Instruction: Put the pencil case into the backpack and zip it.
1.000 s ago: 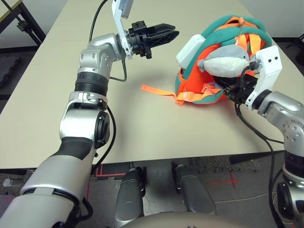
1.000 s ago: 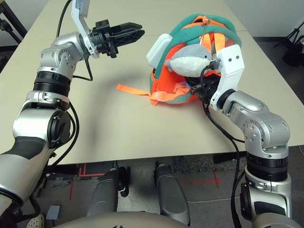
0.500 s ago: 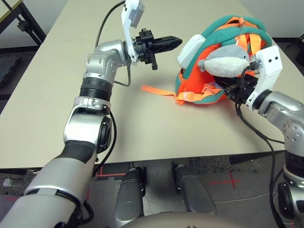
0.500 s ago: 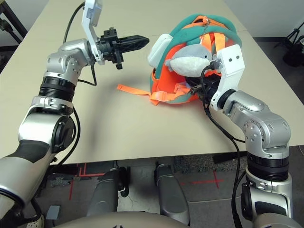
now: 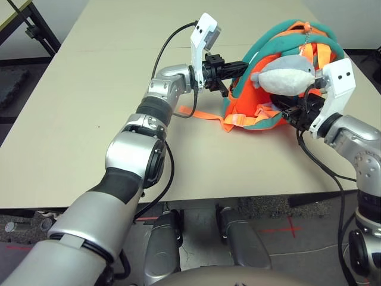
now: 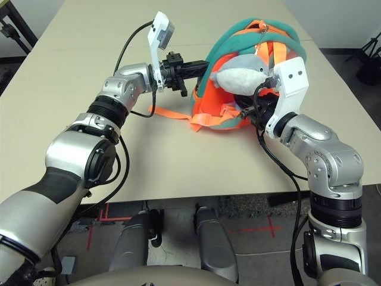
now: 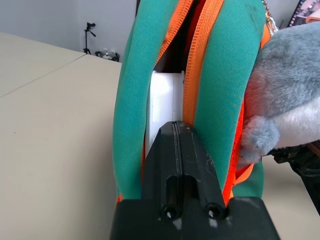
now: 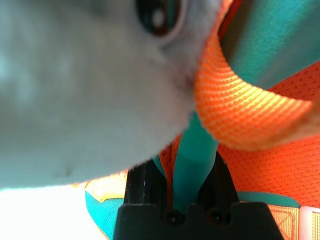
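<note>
Pencil case [image 7: 162, 102] inside backpack [image 5: 280, 36], left hand [image 7: 179, 131] pushing

Both arms are brushed silver with rounded joint housings and black ribbed bands, the left forearm [image 5: 128, 179] wrapped in a black sleeve toward the lower left of the frame. Black cables loop off each arm. A white angled bracket [image 5: 336, 83] with two small screw holes sits at centre right, above black two-fingered grippers

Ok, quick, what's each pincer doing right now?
Left pincer: closed, empty, tips pushing the white pencil case into the backpack.
Right pincer: closed on the backpack's teal strip.
</note>
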You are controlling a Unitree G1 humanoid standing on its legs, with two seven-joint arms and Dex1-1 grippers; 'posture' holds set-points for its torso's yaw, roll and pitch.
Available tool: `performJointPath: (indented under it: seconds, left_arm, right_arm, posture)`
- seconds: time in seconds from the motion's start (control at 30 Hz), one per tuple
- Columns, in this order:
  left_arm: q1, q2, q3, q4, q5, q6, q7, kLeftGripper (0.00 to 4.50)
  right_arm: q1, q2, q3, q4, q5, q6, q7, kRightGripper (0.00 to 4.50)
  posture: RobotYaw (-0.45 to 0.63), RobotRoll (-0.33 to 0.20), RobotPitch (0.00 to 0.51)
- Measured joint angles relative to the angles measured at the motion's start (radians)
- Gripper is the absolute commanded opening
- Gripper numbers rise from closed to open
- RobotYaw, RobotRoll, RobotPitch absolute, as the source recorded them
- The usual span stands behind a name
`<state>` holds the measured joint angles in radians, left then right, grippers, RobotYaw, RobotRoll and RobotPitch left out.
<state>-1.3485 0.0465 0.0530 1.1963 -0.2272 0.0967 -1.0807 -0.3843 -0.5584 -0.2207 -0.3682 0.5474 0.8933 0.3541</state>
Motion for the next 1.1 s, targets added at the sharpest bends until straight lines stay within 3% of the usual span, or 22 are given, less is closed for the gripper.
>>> performJointPath:
  seconds: [0.27, 0.53, 0.63, 0.97, 1.1]
  left_arm:
    - [0.0, 0.056, -0.003, -0.027, 0.025, -0.009, -0.029, 0.0]
    - [-0.016, 0.133, 0.057, -0.245, -0.047, 0.064, -0.05, 0.0]
    - [-0.032, 0.144, 0.078, -0.369, -0.096, 0.132, -0.055, 0.68]
    - [0.03, 0.168, -0.009, -0.76, -0.208, 0.351, -0.155, 4.49]
    - [0.079, 0.185, -0.092, -0.866, -0.22, 0.403, -0.205, 4.5]
  right_arm:
    - [0.002, 0.004, 0.002, -0.015, 0.001, 0.003, -0.002, 0.36]
    - [-0.01, 0.006, 0.013, -0.002, -0.001, -0.005, 0.005, 0.36]
    - [-0.02, 0.007, 0.015, 0.01, -0.001, -0.005, 0.007, 0.36]
    - [-0.022, 0.008, 0.017, 0.018, -0.003, -0.013, 0.011, 0.36]
    - [-0.023, 0.009, 0.019, 0.02, -0.011, -0.015, 0.011, 0.36]
  posture:
    - [-0.23, 0.0, 0.18]
    - [-0.22, 0.0, 0.176]
    - [-0.22, 0.0, 0.172]
    - [-0.22, 0.0, 0.153]
    - [-0.22, 0.0, 0.151]
